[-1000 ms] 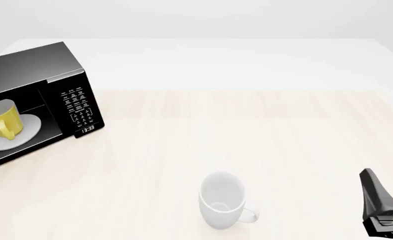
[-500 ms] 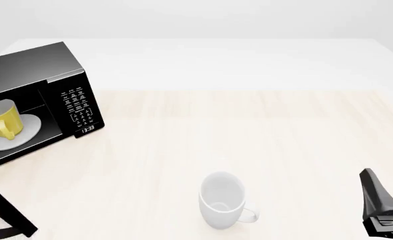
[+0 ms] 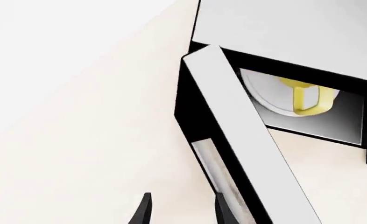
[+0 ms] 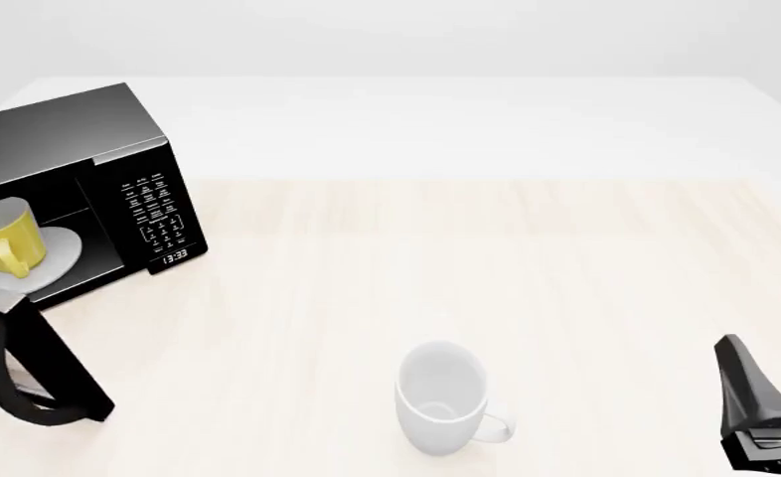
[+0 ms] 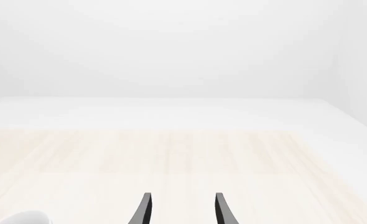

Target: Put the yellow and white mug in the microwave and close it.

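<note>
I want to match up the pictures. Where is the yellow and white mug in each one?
Front view: yellow and white mug at the far left, inside the microwave on its turntable plate.
Left wrist view: only its yellow handle shows, past the half-open microwave door.
Right wrist view: not in it.
Shared landmark: the microwave door.

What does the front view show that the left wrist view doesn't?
Only the front view shows the microwave's keypad, the white mug and the right arm. Only the left wrist view shows the left gripper, open, beside the half-open door's edge. Both show the microwave with the yellow mug on the turntable.
</note>
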Robot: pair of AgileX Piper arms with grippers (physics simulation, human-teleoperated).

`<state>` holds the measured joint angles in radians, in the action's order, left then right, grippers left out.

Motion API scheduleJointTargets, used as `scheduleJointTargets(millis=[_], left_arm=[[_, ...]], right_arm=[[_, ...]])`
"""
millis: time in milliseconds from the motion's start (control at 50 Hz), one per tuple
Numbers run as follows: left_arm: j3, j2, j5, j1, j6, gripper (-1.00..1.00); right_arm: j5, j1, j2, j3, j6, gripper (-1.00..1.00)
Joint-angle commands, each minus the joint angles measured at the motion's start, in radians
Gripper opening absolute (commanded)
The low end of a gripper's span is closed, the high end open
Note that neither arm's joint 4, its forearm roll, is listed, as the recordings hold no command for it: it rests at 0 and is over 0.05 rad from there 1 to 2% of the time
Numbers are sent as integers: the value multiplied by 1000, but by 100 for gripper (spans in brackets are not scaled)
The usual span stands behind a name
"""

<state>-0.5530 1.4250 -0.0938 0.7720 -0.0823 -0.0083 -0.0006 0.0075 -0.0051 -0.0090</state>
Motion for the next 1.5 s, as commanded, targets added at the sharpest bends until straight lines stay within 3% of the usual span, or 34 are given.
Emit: scheduleJointTargets(millis=[20,220,700,1500], left_arm=[[-6,9,8,-61,-21,100],[-19,24,9,-113,-52,100],[-52,51,30,-150,-66,100],[-192,128,57,-233,-96,100]], right_arm=[[0,0,-1,0,0,100],[0,0,-1,0,0,100],[1,0,0,0,0,100],[-1,0,1,0,0,100]])
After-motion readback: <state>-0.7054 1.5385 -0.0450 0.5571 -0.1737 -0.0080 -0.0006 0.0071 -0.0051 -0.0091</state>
